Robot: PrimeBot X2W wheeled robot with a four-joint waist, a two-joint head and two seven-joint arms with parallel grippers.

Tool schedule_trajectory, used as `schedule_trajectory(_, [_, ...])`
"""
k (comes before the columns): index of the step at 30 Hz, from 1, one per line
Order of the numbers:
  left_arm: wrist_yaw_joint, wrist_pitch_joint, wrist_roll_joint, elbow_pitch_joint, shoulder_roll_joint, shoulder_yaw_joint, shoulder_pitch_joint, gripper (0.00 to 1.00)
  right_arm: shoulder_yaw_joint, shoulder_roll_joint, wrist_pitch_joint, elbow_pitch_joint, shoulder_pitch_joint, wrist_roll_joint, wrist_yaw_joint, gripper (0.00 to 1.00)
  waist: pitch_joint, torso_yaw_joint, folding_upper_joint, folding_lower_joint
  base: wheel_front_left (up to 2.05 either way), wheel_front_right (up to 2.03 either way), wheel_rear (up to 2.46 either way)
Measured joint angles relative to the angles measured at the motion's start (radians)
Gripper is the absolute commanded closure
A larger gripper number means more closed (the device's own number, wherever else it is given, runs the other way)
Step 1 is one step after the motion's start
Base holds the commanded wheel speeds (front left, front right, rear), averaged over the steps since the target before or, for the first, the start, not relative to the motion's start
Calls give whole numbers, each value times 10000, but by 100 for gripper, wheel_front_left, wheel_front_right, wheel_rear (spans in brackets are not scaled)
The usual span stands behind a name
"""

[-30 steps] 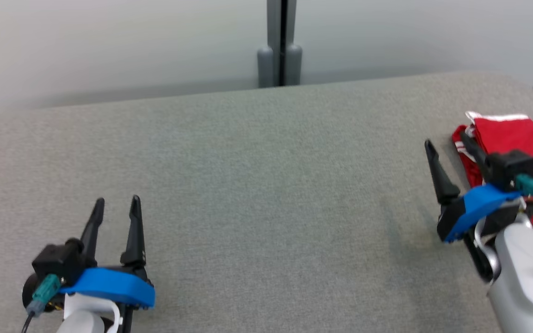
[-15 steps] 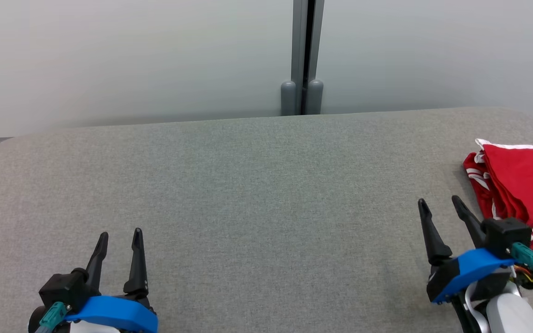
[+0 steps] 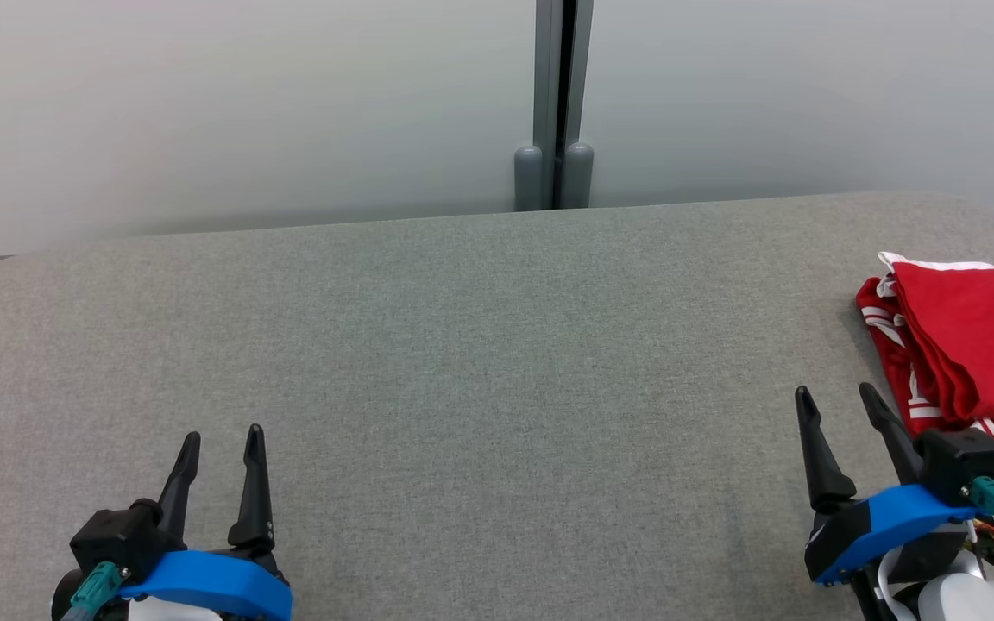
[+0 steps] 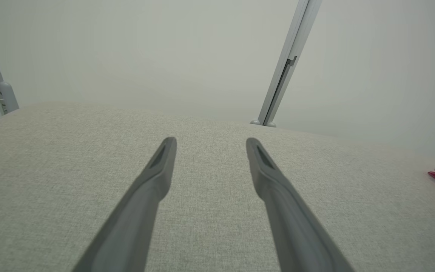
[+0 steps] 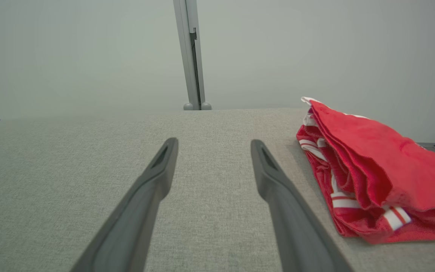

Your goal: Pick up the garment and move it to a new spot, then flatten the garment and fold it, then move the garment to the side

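Folded red garment (image 3: 967, 341) with white stripes at table (image 3: 462, 345) right edge, left gripper (image 3: 219, 438) and right gripper (image 3: 838, 398) both spread, empty, over grey fabric tabletop.

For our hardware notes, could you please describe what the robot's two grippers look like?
Both the left gripper and right gripper have two long, tapering black fingers on a curved blue bracket, plus a black block with a teal connector.

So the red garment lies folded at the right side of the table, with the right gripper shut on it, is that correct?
Not quite: the right gripper is open and empty, beside the red garment, as the right wrist view shows. The rest stands.
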Motion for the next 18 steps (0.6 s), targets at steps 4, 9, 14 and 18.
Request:
schedule_trajectory(4, [-58, 0, 44, 63, -31, 33, -6, 0, 12, 31, 75, -19, 81, 17, 0, 0, -9, -11, 0, 0, 0, 0, 0])
schedule_trajectory(9, [-90, 0, 71, 84, -61, 109, -8, 0, 52, 59, 96, -61, 125, 61, -2, 0, -18, -25, 0, 0, 0, 0, 0])
schedule_trajectory(14, [-144, 31, 67, 253, -134, 111, 129, 100, 79, 86, 100, 144, 169, 61, -2, 100, -20, -29, 0, 0, 0, 0, 0])
schedule_trajectory(18, [-144, 75, 21, 548, -291, 25, 452, 100, 75, 125, 130, 525, 342, 98, -2, 100, -22, -29, 0, 0, 0, 0, 0])
